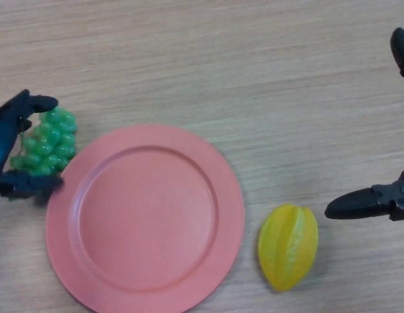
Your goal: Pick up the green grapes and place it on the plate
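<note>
While left hand [12, 147] pinches grapes [48, 143] beside plate [144, 218] | step: grasp | next: lift, carry over plate | right hand [378, 199] spread, idle

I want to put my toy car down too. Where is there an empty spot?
The wide wooden table above the round pink plate is bare. The plate's middle is free too. It is crowded at the left edge, where the left hand wraps the green grapes, and lower right, between the yellow starfruit and the right hand.
</note>
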